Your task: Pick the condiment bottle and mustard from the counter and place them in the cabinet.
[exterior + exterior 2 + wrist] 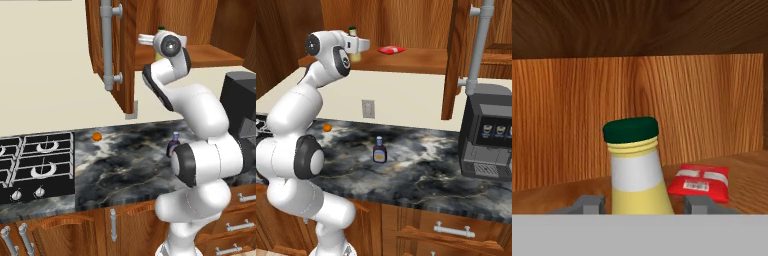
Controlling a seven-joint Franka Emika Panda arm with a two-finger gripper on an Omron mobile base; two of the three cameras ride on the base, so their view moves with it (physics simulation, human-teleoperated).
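You are holding the mustard (638, 172) upright inside the open cabinet (131, 60), with the hand (643, 205) clamped on its yellow body: in the hand view the two grey fingers (587, 204) are sitting tight against either side of the bottle below its pale neck and dark green cap. The grip is high on the body, which is keeping the bottle vertical so it can stand on its base when you let go. In the right base view the bottle's cap (352, 31) is showing just above the hand, over the near left part of the shelf (416, 59); whether its base is already touching the wood I cannot tell. A small red packet (391, 49) is lying on the shelf a little to the right and further back, so you are keeping the bottle on the bare side, away from it. The cabinet door (107, 50) with its long grey bar handle is standing swung open, leaving the arm a free way in. The condiment bottle (379, 151) is standing untouched on the worktop (421, 155), near the middle, well apart from the small orange ball (327, 127) and the coffee machine (488, 135); it looks like the half of the job that is left.
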